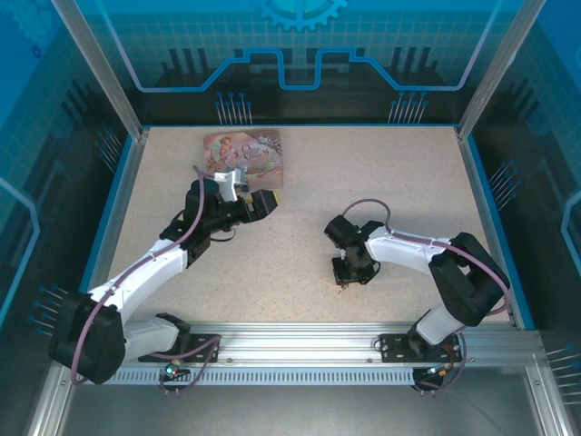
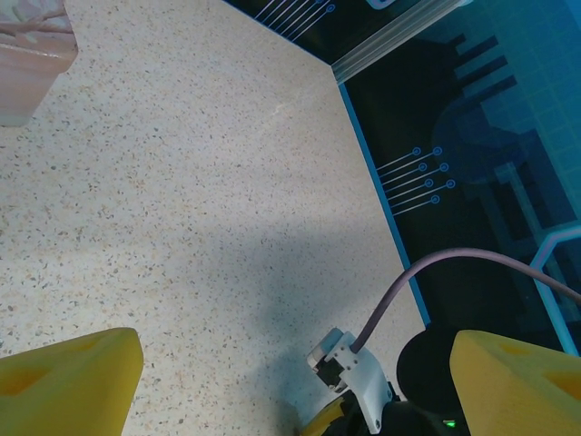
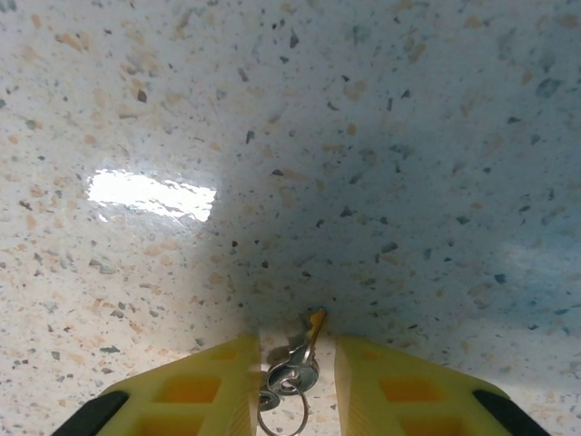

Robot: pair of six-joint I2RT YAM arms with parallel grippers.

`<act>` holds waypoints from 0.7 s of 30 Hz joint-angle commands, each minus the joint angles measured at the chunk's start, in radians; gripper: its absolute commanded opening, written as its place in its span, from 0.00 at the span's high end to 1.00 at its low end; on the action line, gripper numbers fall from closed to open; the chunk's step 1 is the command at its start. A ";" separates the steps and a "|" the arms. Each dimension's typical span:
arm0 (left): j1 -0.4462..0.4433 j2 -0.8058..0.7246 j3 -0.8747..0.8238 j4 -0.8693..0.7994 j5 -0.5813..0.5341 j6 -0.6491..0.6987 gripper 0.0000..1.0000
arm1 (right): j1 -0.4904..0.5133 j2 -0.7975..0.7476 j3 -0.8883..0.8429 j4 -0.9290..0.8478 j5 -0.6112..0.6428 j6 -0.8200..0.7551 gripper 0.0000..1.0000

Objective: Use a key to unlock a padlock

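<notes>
A: Two keys on one ring, looks like. Key [image 3: 292,372] lying on the bench [image 3: 272,136], right between the fingers [image 3: 209,391] of the right claw [image 3: 297,354].
B: Step in hand?
A: Picking up the key, judging by that. Best done by pinching the flat head square, not the loose ring, else likely to swing or slip. Keep tips low against the bench, close slow, lift straight.
B: Right claw state?
A: Narrow gap only, pads flanking the bunch. Gripped or merely touching, cannot tell.
B: Left claw [image 2: 290,372]?
A: Spread wide, holding nothing, hanging over bare bench near the pink tin [image 1: 243,154].
</notes>
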 commanded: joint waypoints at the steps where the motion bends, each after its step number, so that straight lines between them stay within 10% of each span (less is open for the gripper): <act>1: -0.005 -0.026 0.017 -0.011 -0.020 0.034 0.11 | 0.034 0.038 0.017 -0.038 0.001 0.035 0.74; 21: -0.006 -0.040 0.029 -0.038 -0.037 0.051 0.10 | 0.058 0.018 0.068 -0.110 0.104 -0.008 1.00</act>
